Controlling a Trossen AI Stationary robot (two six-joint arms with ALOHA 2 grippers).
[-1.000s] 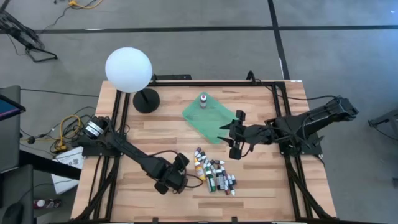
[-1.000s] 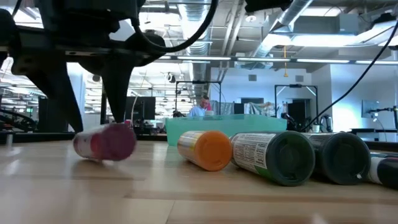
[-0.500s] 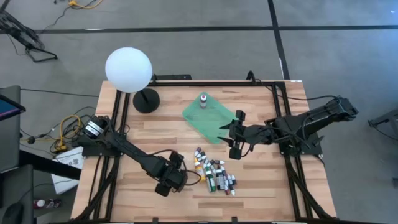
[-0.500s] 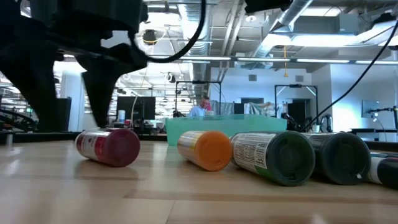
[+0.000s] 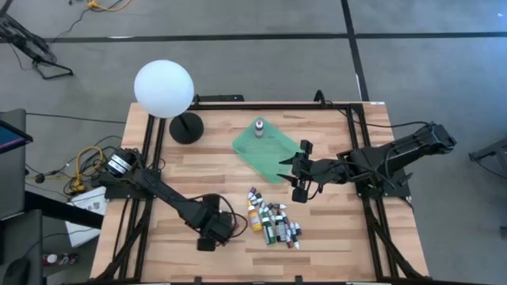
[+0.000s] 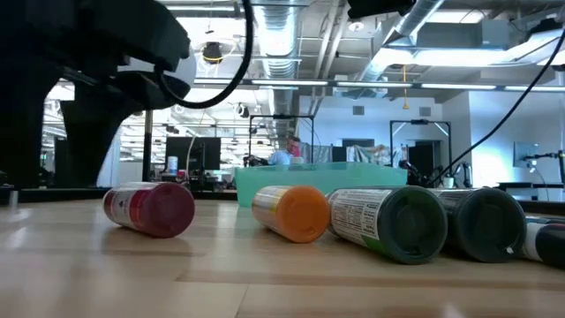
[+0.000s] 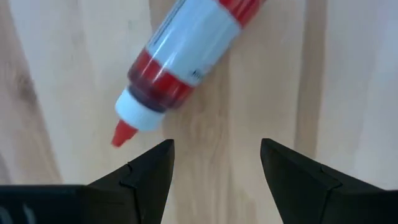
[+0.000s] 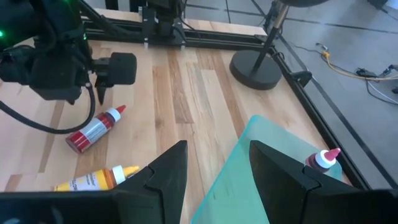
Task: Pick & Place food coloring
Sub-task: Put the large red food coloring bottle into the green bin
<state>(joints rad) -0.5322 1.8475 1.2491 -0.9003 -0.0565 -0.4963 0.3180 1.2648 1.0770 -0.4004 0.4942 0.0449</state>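
A red food coloring bottle (image 7: 186,43) with a white collar and red tip lies on its side on the wood, also showing as the red bottle (image 8: 93,132). My left gripper (image 7: 214,149) hangs open just above the table beside its tip, pointing down and touching nothing. To its right lies a heap of several more food coloring bottles (image 5: 273,222). One small bottle (image 5: 259,127) stands upright on the flat green tray (image 5: 265,154). My right gripper (image 5: 299,186) waits open in the air over the tray's near right edge.
A lamp with a white globe (image 5: 164,89) stands on a black round base (image 5: 186,127) at the far left. Black frame rails run along the table's left and right sides. A yellow bottle (image 8: 93,179) lies at the heap's edge.
My left gripper has turned about its downward-pointing line and drawn a little toward the table's left edge, away from the red bottle. The red bottle rolled slightly on the wood and now lies still.
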